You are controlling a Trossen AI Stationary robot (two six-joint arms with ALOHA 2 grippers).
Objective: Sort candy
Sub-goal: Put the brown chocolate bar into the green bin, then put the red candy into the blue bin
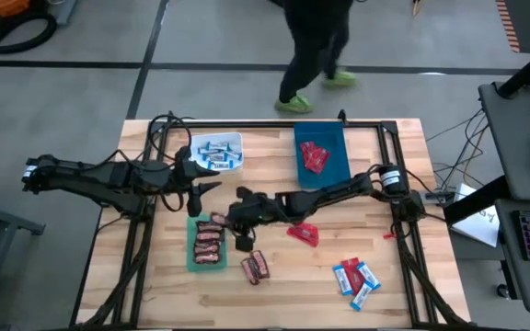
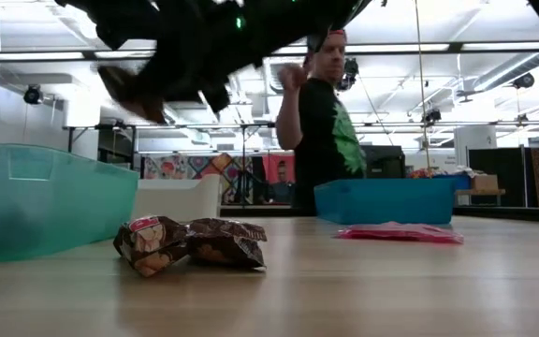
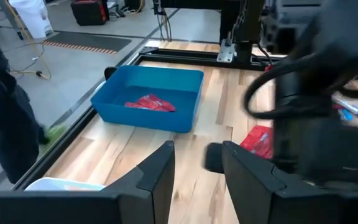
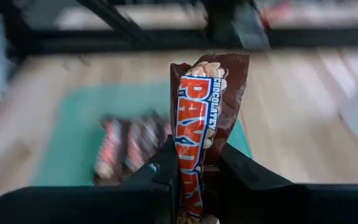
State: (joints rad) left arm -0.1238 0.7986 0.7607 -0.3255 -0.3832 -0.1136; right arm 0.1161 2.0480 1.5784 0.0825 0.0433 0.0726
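My right gripper [image 4: 197, 165] is shut on a dark brown mini bar [image 4: 201, 112] and hovers by the far end of the green bin [image 1: 194, 262], which holds several brown bars [image 1: 208, 244]. In the high view the right gripper [image 1: 224, 219] reaches in from the table's right. Two brown bars [image 1: 255, 267] lie flat on the table near the bin and show in the low view as brown bars [image 2: 190, 241]. A red packet [image 1: 304, 233] and several blue-and-white bars [image 1: 357, 276] lie on the wood. My left gripper [image 1: 202, 188] waits open between the white bin [image 1: 233, 138] and the green bin. My right gripper pinches the brown bar's lower part [image 4: 191, 163] between its two fingers [image 4: 161, 168]. The fingers lie across the bar, whose free end [image 4: 216, 68] stands out past the fingertips. The bar is lifted clear above the green bin [image 4: 73, 124].
The white bin holds blue-and-white bars [image 1: 217, 153]. The blue bin [image 1: 339, 147] at the far edge holds red packets [image 1: 314, 156]. A black frame [image 1: 274, 123] runs round the table. A person [image 1: 316, 55] stands beyond the far edge. Both arms are close together left of centre.
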